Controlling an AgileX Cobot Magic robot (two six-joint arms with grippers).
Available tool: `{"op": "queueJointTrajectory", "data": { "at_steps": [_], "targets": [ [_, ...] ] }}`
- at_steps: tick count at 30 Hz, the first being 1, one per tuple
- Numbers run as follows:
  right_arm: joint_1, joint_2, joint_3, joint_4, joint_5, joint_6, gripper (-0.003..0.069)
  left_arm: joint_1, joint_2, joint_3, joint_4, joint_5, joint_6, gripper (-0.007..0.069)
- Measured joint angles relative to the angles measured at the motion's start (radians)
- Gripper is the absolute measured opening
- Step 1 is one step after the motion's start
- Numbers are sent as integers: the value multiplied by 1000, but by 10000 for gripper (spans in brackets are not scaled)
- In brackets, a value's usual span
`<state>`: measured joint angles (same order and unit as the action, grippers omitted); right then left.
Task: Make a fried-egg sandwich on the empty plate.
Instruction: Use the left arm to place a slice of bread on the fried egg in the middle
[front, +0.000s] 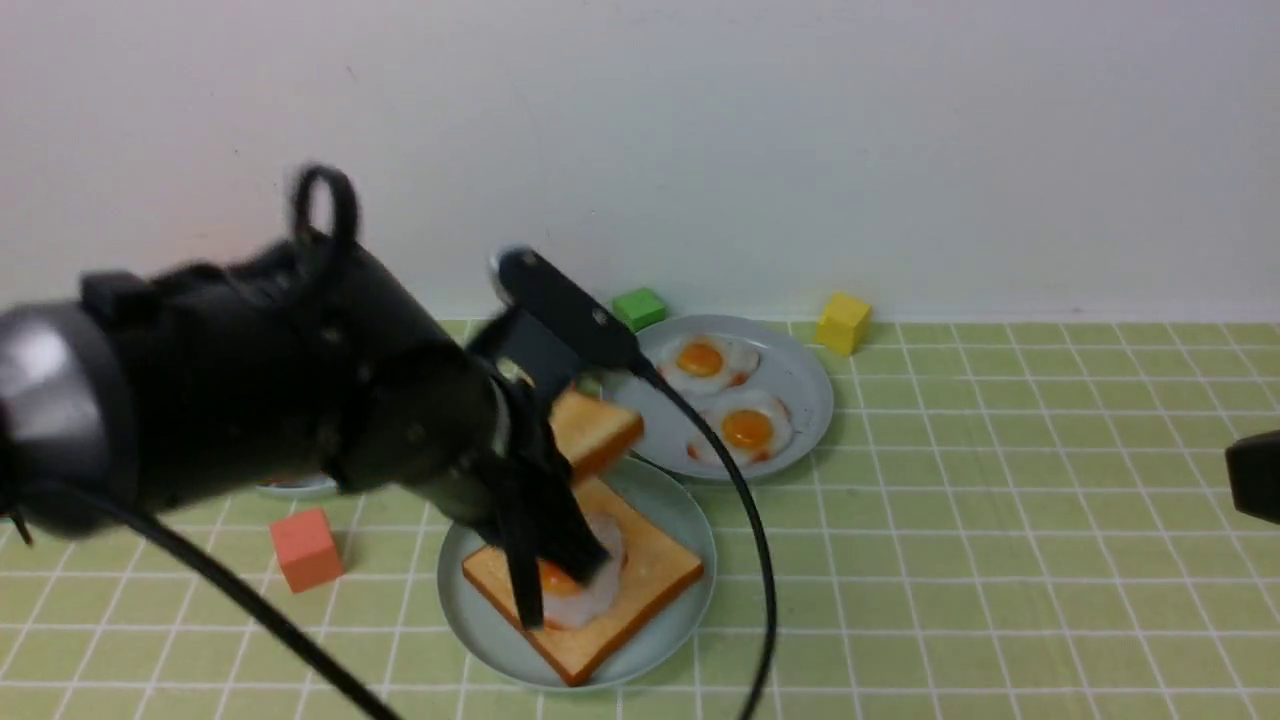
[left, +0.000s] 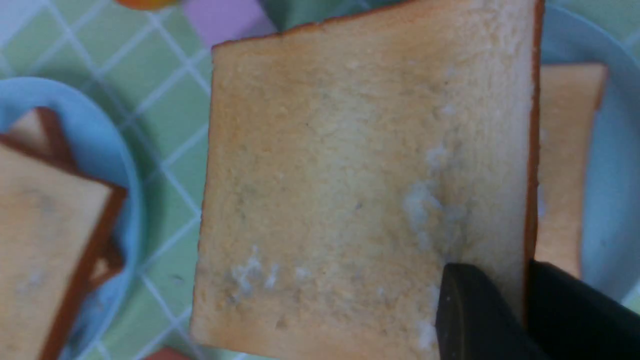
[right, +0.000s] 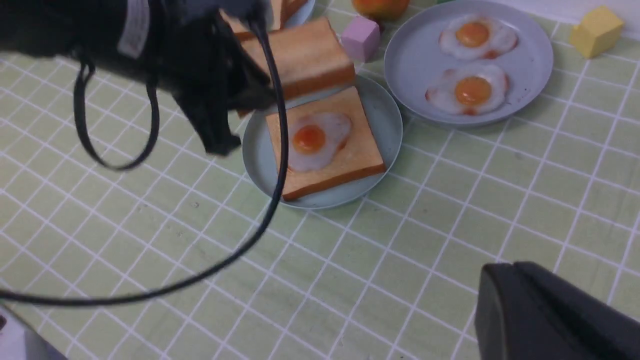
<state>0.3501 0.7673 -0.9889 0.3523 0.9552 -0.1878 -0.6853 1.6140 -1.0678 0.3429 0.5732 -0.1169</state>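
The pale mint empty plate (front: 470, 620) now bears one toast slice (front: 650, 575) with a fried egg (front: 585, 590) on top; the right wrist view shows this toast (right: 360, 150), egg (right: 315, 137) and plate (right: 387, 120) clearly. My left gripper (front: 555, 440) is shut on the edge of a second toast slice (front: 600, 430), held tilted above the plate's far-left side. In the left wrist view that slice (left: 350, 190) fills the frame, pinched between the gripper's (left: 500, 272) black fingers. My right gripper (right: 505, 270) is shut with nothing in it, high at the right (front: 1255, 475).
A grey-blue plate (front: 800, 400) with two fried eggs sits behind the mint plate. Another plate (left: 125, 165) with toast slices lies left. Green (front: 640, 307), yellow (front: 843, 322), salmon (front: 306, 549) and pink (right: 361, 39) cubes stand around. The left arm's cable (front: 745, 520) hangs over the plates.
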Motion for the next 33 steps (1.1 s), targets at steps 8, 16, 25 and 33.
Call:
{"op": "queueJointTrajectory", "data": {
  "at_steps": [8,16,25,33],
  "targets": [
    [0,0,0,20,19,0,28,-54,91,19,83,-49,-69,119],
    [0,0,0,30,37,0,31,-54,101,20,54,-74,-71,118],
    [0,0,0,34,38,0,40,-54,101,20,-1,-84,-71,160],
    [0,0,0,38,41,0,43,-54,101,20,-8,-84,-71,272]
  ]
}}
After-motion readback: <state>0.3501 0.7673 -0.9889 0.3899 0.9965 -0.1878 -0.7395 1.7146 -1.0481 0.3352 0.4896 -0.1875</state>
